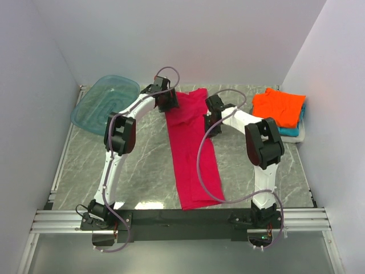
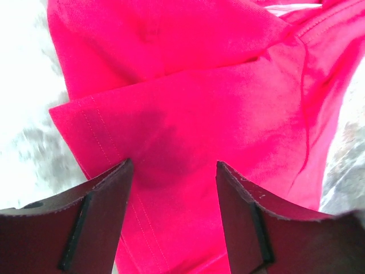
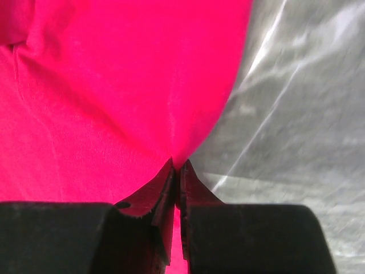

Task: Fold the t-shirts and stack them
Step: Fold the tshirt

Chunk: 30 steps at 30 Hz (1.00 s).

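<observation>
Right tool [image 3: 177, 166] on crimson t-shirt [image 3: 102, 97] edge

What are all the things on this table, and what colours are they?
magenta t-shirt: one, crimson-magenta, lying as a long strip down the middle of the table.
orange t-shirt: one, bright orange, folded on top of the pile at the far right.
teal t-shirt: one, teal, under the orange one, only its edge showing.
grey-white t-shirt: one, pale, at the bottom of the pile, only its edge showing.
tub: one, see-through teal, far left corner.
table: one, grey marbled.
left gripper: one, dark, open over the magenta t-shirt's far end.
right gripper: one, dark, shut on the magenta t-shirt's right edge.
</observation>
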Tool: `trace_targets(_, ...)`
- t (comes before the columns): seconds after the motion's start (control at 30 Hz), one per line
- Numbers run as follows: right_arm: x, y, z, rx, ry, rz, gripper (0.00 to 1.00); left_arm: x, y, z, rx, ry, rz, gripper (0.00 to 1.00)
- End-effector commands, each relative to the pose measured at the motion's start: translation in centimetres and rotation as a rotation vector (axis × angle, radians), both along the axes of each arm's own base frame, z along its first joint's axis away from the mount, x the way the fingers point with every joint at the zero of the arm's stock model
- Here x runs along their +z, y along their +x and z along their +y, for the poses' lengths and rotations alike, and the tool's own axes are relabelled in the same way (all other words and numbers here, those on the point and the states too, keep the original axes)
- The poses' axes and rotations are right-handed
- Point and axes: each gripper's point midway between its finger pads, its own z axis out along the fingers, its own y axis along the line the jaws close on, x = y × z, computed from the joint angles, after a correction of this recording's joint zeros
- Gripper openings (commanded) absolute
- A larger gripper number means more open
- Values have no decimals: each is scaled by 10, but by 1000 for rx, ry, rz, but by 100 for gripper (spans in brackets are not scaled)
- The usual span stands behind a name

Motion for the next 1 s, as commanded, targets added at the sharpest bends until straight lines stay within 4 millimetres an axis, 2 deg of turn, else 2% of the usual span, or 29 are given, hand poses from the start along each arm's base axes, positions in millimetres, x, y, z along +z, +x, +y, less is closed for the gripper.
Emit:
trace_targets(0.0,8,22,-5,-34,0,-17,9,-29,7,15,-16,25,29,68)
trace_targets(0.03,3,24,-4,-33,3,-2,9,-31,11,15,-19,24,21,68)
trace_targets(0.07,7,30,-3,-34,9,-11,9,-31,14,15,-19,21,17,68)
trace_targets(0.1,3,32,-3,-33,9,-2,9,-25,20,14,-15,11,0,68)
trace_targets(0.23,10,42,8,-19,44,-10,9,-22,35,23,10,-56,-19,70)
trace_targets(0.3,15,45,13,-12,74,-16,10,-15,43,25,15,-83,-51,70)
trace_targets(0.33,18,45,15,-8,85,-20,11,-5,48,27,19,-84,-77,71)
trace_targets(0.4,22,45,15,-11,89,-32,22,8,53,29,14,-74,-127,72)
trace_targets(0.43,30,45,14,-13,92,-50,28,30,55,28,11,-77,-169,71)
trace_targets(0.47,31,43,13,-13,91,-59,40,40,57,31,23,-60,-195,72)
trace_targets(0.5,45,43,12,-10,98,-89,43,43,55,34,34,-46,-208,72)
trace_targets(0.53,50,42,11,-11,101,-103,46,79,52,33,37,-50,-269,72)
trace_targets(0.57,49,36,9,-10,95,-100,51,92,51,39,61,-27,-303,72)
trace_targets(0.6,64,34,7,-10,105,-132,52,87,41,42,70,-6,-299,73)
trace_targets(0.63,69,31,4,-14,100,-146,53,128,32,41,77,-13,-363,73)
trace_targets(0.67,65,21,-1,-20,87,-134,55,136,21,40,71,-16,-371,73)
trace_targets(0.7,81,15,-4,-26,96,-171,56,117,4,52,118,43,-330,73)
trace_targets(0.73,83,9,-9,-36,87,-181,56,152,-11,47,122,23,-391,73)
trace_targets(0.77,71,-7,-17,-46,70,-154,57,154,-24,47,128,29,-391,74)
trace_targets(0.8,85,-16,-19,-53,82,-184,57,130,-46,50,126,62,-343,74)
trace_targets(0.83,86,-26,-22,-57,79,-185,57,151,-65,45,131,59,-381,74)
trace_targets(0.87,71,-47,-29,-63,49,-153,58,148,-80,43,131,53,-361,74)
trace_targets(0.9,82,-57,-32,-77,58,-181,58,125,-104,44,122,74,-305,74)
trace_targets(0.93,82,-68,-34,-81,57,-182,58,135,-127,32,93,47,-313,74)
trace_targets(0.97,68,-90,-37,-79,43,-140,59,129,-143,26,85,34,-290,74)
